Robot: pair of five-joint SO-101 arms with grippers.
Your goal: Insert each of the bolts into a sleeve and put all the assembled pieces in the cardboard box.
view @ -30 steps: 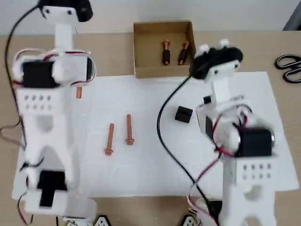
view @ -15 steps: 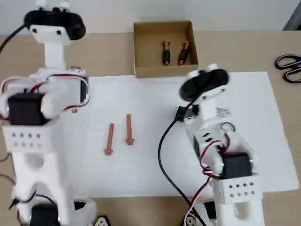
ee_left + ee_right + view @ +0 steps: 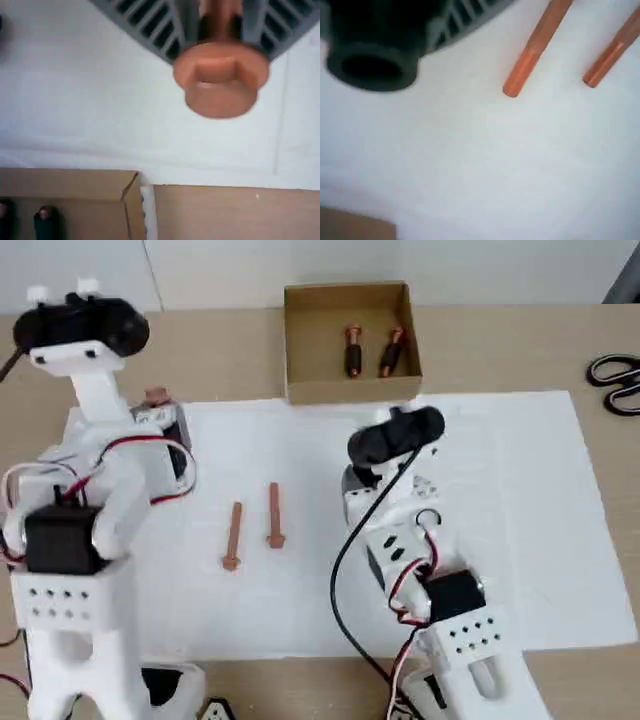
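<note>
Bolt (image 3: 220, 80) half hidden in left claw (image 3: 218, 20), sleeve (image 3: 372, 69) in right claw (image 3: 390, 27)

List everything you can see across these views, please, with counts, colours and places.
cardboard box: one, brown, on the table at the sheet's far edge.
assembled pieces: two, copper bolts in black sleeves, side by side inside the box.
loose metal bolts: two, copper, lying on the sheet between the arms.
held metal bolt: one, copper, in the left hand.
black plastic sleeve: one, in the right hand.
paper sheet: one, white, over the table's middle.
scissors: one pair, black handles, right of the sheet.
wooden table: one, tan.
left hand: grey fingers, shut on the bolt.
right hand: grey fingers, shut on the sleeve.
</note>
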